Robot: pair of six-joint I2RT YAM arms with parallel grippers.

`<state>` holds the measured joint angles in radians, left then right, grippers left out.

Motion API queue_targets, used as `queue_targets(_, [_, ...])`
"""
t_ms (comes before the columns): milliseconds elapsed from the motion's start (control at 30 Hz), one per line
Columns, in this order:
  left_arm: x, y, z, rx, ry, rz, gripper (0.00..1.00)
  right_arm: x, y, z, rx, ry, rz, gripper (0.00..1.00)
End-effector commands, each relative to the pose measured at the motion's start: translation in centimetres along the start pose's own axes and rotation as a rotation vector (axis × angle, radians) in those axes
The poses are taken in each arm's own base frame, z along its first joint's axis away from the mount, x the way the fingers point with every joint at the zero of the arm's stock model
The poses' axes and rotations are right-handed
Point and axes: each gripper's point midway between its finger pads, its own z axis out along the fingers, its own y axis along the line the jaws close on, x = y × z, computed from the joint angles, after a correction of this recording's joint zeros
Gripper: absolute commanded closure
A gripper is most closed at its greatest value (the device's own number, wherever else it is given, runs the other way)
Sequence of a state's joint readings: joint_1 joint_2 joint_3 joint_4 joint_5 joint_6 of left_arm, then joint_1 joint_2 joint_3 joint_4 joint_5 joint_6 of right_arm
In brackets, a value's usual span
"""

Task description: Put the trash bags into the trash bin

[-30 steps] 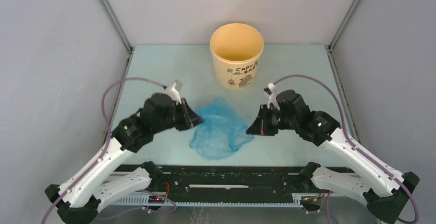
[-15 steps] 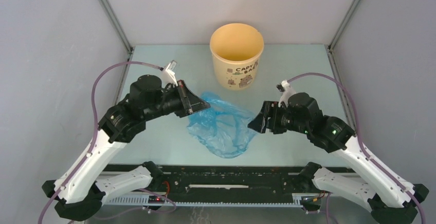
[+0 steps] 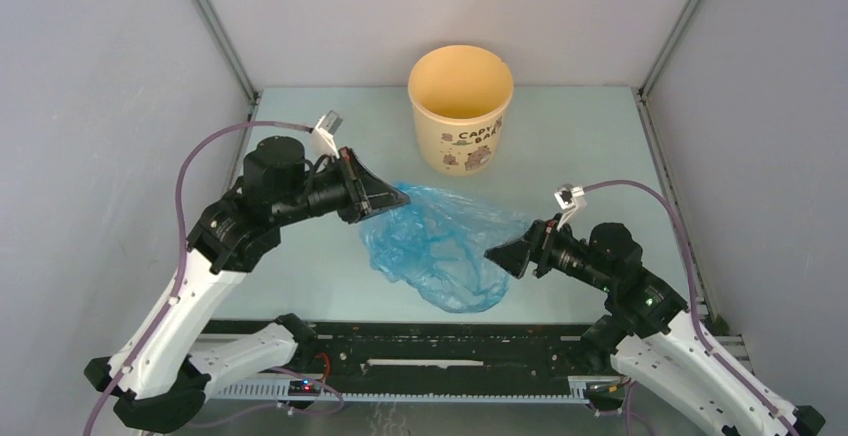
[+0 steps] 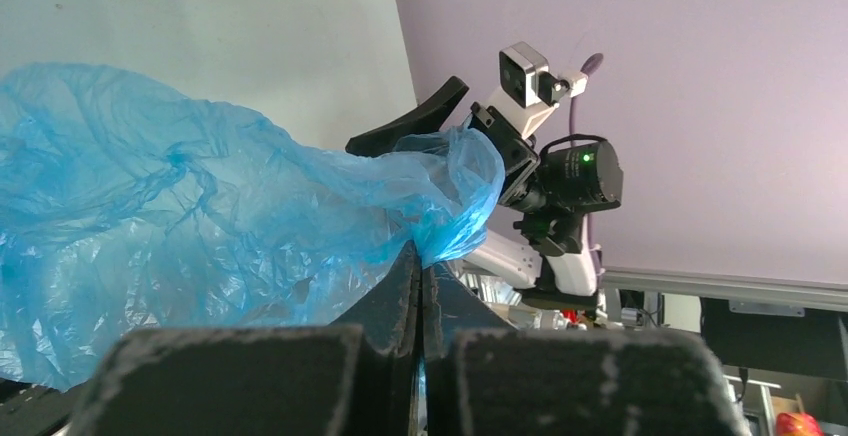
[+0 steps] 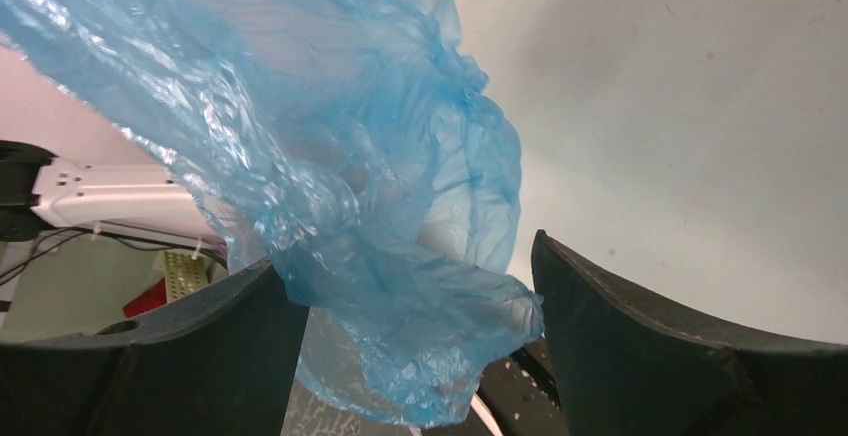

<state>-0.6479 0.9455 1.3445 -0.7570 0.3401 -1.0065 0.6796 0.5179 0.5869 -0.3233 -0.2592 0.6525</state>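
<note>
The trash bag [image 3: 440,241], a wrinkly light-blue film, hangs in the air between both arms. My left gripper [image 3: 400,196] is shut on its upper left edge; in the left wrist view the film [image 4: 180,216] bunches out of the pressed-together tips [image 4: 420,251]. At the bag's right edge my right gripper [image 3: 492,253] stands open. The right wrist view shows a loose fold of the bag [image 5: 340,156] hanging between its spread fingers [image 5: 405,256], not pinched. Behind the bag stands the pale yellow trash bin [image 3: 460,106], upright, with nothing visible inside.
Grey enclosure walls with metal corner posts [image 3: 215,26] close in the pale green table [image 3: 590,136] on three sides. A black rail [image 3: 450,346] runs along the near edge between the arm bases. The right arm [image 4: 550,176] shows in the left wrist view.
My right gripper has opened and turned nearly in place. The left gripper, still shut on the bag, rose and moved toward the back, and the bag spread out to the right.
</note>
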Motion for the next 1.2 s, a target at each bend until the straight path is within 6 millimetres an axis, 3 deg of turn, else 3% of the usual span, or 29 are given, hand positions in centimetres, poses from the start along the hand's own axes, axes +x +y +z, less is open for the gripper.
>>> queue_targets(0, [-0.7,-2.7,-1.1,0.094,0.002,0.002,1.0,-2.0,2.3,-0.3,-0.133,-0.093,0.022,0.14])
queue_targets(167, [-1.4,-2.2,-1.2,0.087,-0.013,0.0,1.0,-1.9,3.5,-0.9,-0.187,-0.084,0.088,0.25])
queue_targets(433, [-2.2,-1.6,-1.2,0.086,-0.023,-0.007,1.0,-1.6,3.7,-2.5,-0.168,-0.111,0.15,0.35])
queue_targets(467, [-2.1,-1.6,-1.2,0.089,-0.022,-0.009,1.0,-1.7,3.5,-2.3,-0.158,-0.116,0.154,0.44])
queue_targets(567, [-2.3,-1.4,-1.1,0.09,-0.028,-0.004,0.99,-1.9,3.2,-1.9,-0.12,-0.105,0.215,0.93])
queue_targets(600, [-2.4,-1.3,-1.1,0.085,-0.032,0.001,0.95,-1.9,3.3,-1.8,-0.119,-0.098,0.241,1.0])
queue_targets(633, [-2.5,-1.1,-1.1,0.076,-0.041,0.006,0.86,-2.0,3.6,-1.8,-0.121,-0.094,0.268,1.0])
queue_targets(700, [-2.7,-0.3,-1.3,0.048,-0.068,0.035,0.63,-2.2,3.5,-1.8,-0.089,-0.087,0.36,1.0])
queue_targets(733, [-2.7,0.4,-1.3,0.028,-0.083,0.066,0.48,-2.3,3.4,-1.9,-0.059,-0.083,0.414,1.0])
queue_targets(867, [-1.7,5.1,-1.3,-0.084,-0.114,0.147,0.09,-3.2,3.3,-2.2,0.013,-0.082,0.593,1.0])
queue_targets(1000, [1.5,9.9,-0.3,-0.142,-0.045,0.111,0.0,-3.7,4.0,-2.0,0.024,-0.038,0.69,1.0])
queue_targets(1167, [3.7,12.7,0.9,-0.109,-0.037,0.028,0.0,-4.2,4.2,-1.7,0.062,-0.016,0.663,1.0])
